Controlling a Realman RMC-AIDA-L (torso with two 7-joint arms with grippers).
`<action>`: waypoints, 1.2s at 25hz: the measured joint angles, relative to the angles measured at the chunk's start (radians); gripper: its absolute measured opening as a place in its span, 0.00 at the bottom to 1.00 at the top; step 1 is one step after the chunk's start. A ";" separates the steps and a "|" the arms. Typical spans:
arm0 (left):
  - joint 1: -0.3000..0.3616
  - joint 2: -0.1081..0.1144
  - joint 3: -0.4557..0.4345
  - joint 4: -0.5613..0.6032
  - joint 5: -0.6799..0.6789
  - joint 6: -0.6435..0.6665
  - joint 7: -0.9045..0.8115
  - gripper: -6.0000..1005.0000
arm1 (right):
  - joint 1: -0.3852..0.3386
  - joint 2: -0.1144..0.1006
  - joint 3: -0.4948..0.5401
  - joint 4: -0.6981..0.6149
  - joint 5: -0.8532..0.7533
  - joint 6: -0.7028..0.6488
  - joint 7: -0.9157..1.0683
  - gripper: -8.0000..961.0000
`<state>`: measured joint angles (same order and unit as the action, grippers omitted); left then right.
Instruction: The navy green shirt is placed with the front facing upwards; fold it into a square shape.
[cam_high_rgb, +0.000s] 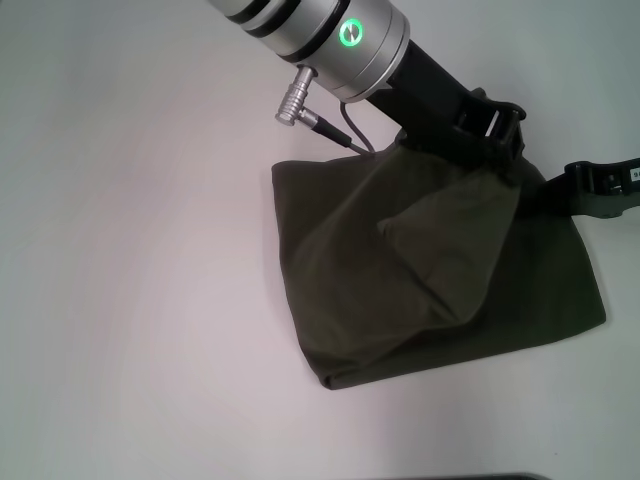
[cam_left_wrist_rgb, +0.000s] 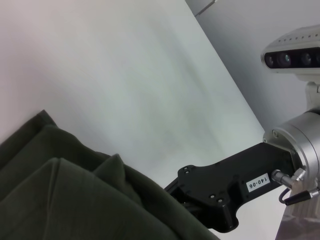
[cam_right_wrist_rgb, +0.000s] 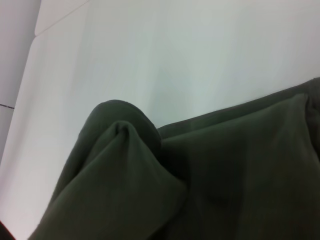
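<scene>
shirt (cam_high_rgb: 440, 270) folded, far edge lifted | left pincer (cam_high_rgb: 490, 125) and right pincer (cam_high_rgb: 600, 185) there (both gripping it) | bench (cam_high_rgb: 130, 300) open leftward

a plain white table (cam_high_rgb: 130, 300) under soft, even light fills the background.

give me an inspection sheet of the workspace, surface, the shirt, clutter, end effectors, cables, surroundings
Surface: plain white table, bare around the cloth.
Job's things: navy green shirt lies partly folded in a rough rectangle, with one layer raised in a peak; no lettering or label is visible.
Clutter: nothing seen.
End effectors: left end effector at the shirt's far edge; right end effector at its far right corner.
Cables: grey cable loops from a plug on the left arm's wrist.
Surroundings: pale wall beyond the table in the left wrist view.
</scene>
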<state>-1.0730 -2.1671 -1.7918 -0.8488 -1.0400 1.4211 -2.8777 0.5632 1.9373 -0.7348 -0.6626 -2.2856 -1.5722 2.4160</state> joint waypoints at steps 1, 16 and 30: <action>0.000 0.000 0.000 0.002 -0.002 -0.002 0.001 0.06 | 0.000 0.000 0.000 0.000 0.000 0.000 0.000 0.03; 0.013 0.001 -0.111 0.055 -0.105 -0.007 0.131 0.23 | -0.009 -0.023 0.004 -0.009 -0.015 -0.013 0.035 0.03; 0.212 0.058 -0.310 -0.005 -0.105 0.131 0.181 0.78 | -0.021 -0.095 0.055 -0.100 -0.052 -0.089 0.106 0.03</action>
<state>-0.8609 -2.1087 -2.1021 -0.8541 -1.1449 1.5517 -2.6966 0.5420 1.8420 -0.6797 -0.7626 -2.3377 -1.6608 2.5222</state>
